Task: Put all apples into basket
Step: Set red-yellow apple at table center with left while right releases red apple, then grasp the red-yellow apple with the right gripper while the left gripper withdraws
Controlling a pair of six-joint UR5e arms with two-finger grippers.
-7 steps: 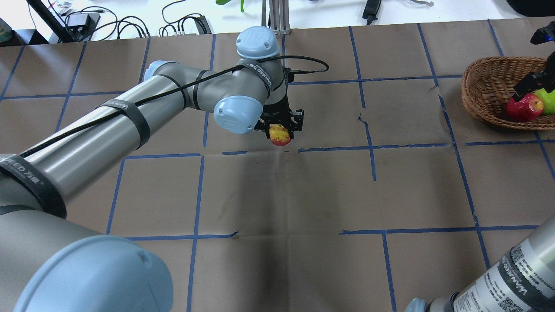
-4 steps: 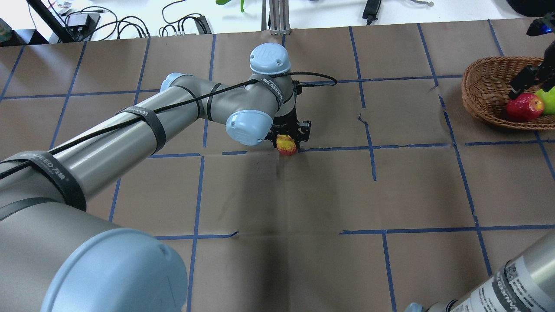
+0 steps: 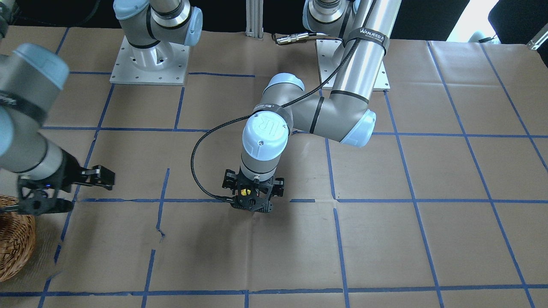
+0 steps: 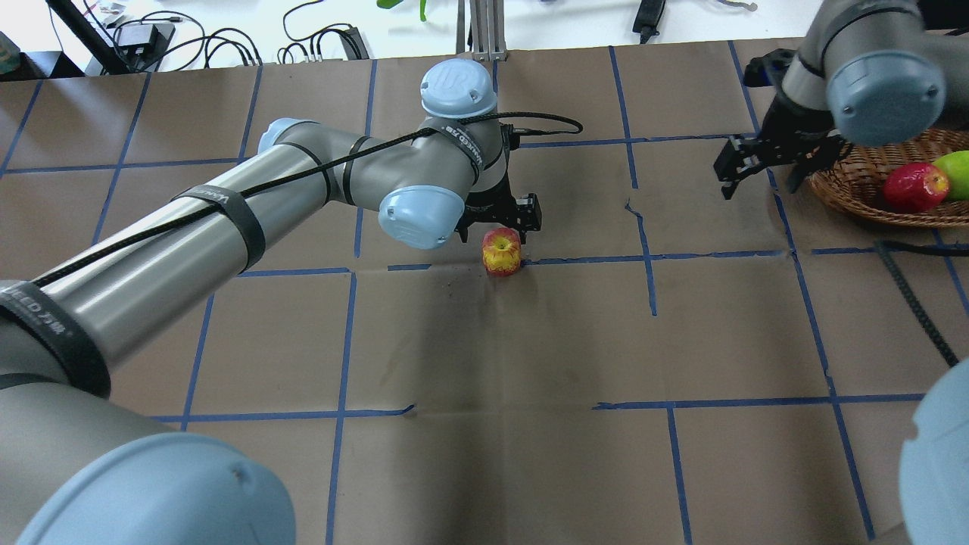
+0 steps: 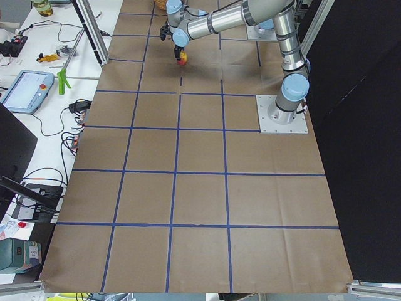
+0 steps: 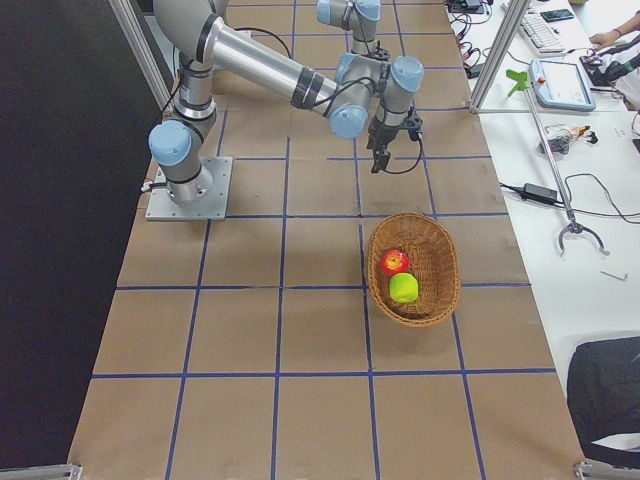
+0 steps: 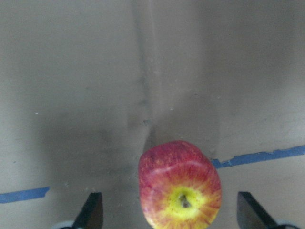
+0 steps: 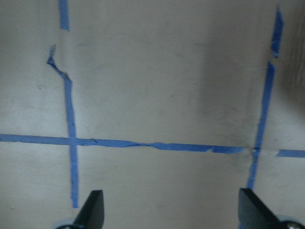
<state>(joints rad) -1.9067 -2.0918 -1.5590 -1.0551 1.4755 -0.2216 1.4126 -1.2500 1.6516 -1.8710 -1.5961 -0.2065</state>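
The red and yellow apple (image 4: 502, 252) sits on the paper-covered table (image 4: 530, 341) near its middle, against a blue tape line (image 4: 590, 260), stem end up. In the overhead view the left gripper (image 4: 501, 219) hangs at the apple's 12 o'clock. The wrist view shows its fingers (image 7: 93, 212) spread wide to either side of the fruit with clear gaps, so it grips nothing.

The basket (image 4: 855, 182) stands at about 2 o'clock from that apple, well apart, in the table's right half. It holds the red apple (image 4: 914, 186) and, at that one's 2 o'clock, the green apple (image 4: 955, 172), side by side.

The right gripper (image 4: 759, 172) hovers at the basket's 9 o'clock, just beside its rim. Its fingers are wide open and empty, with only paper and tape below.
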